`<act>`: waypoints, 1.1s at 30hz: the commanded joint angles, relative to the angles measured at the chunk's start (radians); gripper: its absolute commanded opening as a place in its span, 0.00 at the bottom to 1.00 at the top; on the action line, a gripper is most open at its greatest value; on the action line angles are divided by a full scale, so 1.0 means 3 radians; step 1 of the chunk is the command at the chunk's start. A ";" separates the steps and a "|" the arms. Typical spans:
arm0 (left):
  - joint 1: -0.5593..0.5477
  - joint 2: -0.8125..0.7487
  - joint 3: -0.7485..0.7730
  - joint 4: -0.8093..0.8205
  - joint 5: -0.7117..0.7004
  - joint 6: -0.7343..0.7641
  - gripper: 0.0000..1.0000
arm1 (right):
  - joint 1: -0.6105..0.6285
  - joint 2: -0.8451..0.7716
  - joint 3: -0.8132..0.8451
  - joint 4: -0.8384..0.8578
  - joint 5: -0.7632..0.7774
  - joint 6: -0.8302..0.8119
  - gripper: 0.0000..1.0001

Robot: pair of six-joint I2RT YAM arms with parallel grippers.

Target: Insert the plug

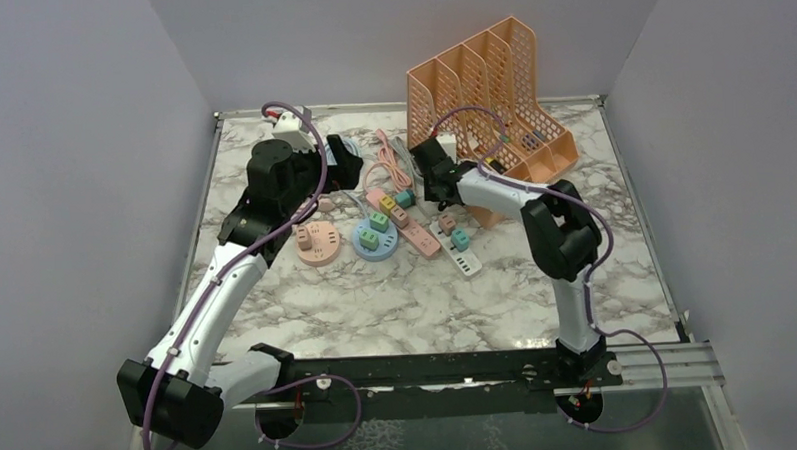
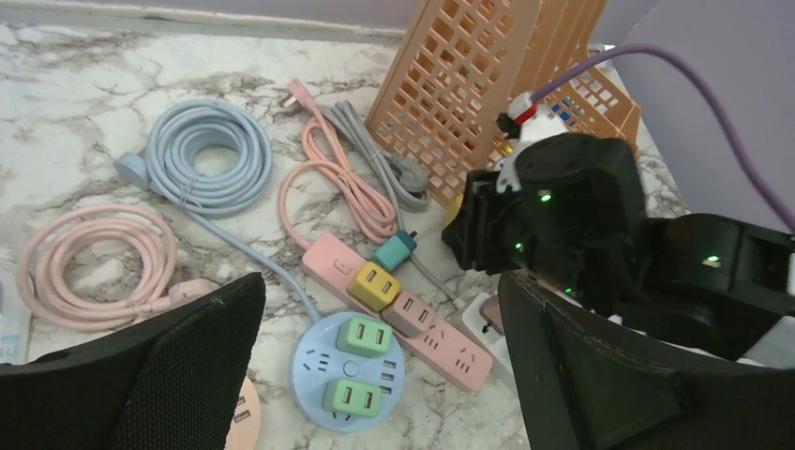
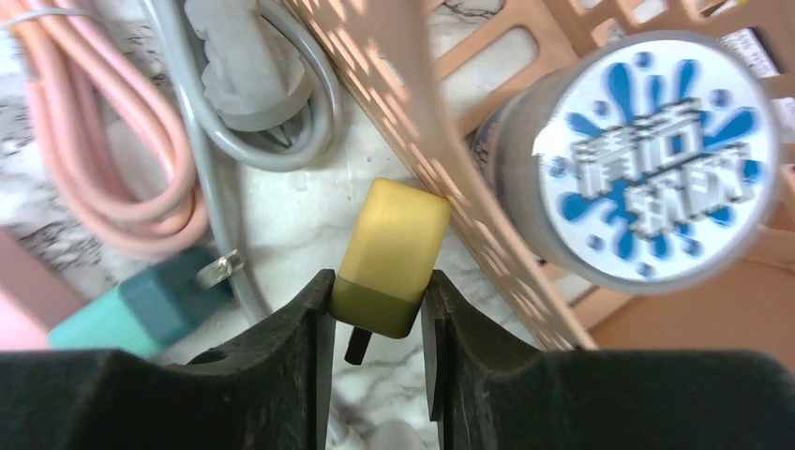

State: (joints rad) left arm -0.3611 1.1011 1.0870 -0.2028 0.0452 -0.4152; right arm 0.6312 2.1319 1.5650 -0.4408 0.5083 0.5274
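In the right wrist view my right gripper [image 3: 378, 289] is shut on a yellow plug [image 3: 394, 239], both fingers pressing its darker lower end, with a black prong showing below. The plug is right beside the foot of the orange rack [image 3: 441, 122]; whether it is off the table I cannot tell. From above, the right gripper [image 1: 435, 179] is behind the pink power strip [image 1: 406, 223]. My left gripper [image 2: 380, 309] is open with nothing between its fingers, hovering over the pink strip [image 2: 450, 352] and the round blue socket hub [image 2: 349, 367].
A teal plug [image 3: 131, 314], a grey cable with its plug [image 3: 246, 70] and a coiled pink cable [image 3: 103, 159] lie close to the right gripper. A blue-and-white capped bottle [image 3: 656, 155] stands in the rack. A white strip [image 1: 458, 248] and a round pink hub [image 1: 317, 242] are nearby.
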 commanded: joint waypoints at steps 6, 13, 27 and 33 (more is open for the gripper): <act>0.0008 -0.0160 -0.0218 0.0201 0.0407 -0.0420 0.94 | -0.0069 -0.1363 -0.0773 0.1179 -0.1501 -0.0368 0.22; 0.0004 -0.0244 -0.0174 0.0419 0.0864 -0.1055 0.93 | -0.0069 -0.2069 -0.1395 0.2078 -0.2739 -0.0425 0.21; -0.0264 -0.0092 -0.0384 0.1528 0.1493 -0.2104 0.87 | -0.0069 -0.2671 -0.1826 0.3273 -0.3657 0.0170 0.21; -0.0376 -0.0082 -0.0372 0.1576 0.1296 -0.2045 0.84 | -0.0069 -0.2643 -0.1736 0.3380 -0.3816 0.0219 0.21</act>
State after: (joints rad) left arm -0.4614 1.0775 0.9737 0.1848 0.4450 -1.0019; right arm 0.6033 1.3403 1.0245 0.4973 -0.5613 0.5720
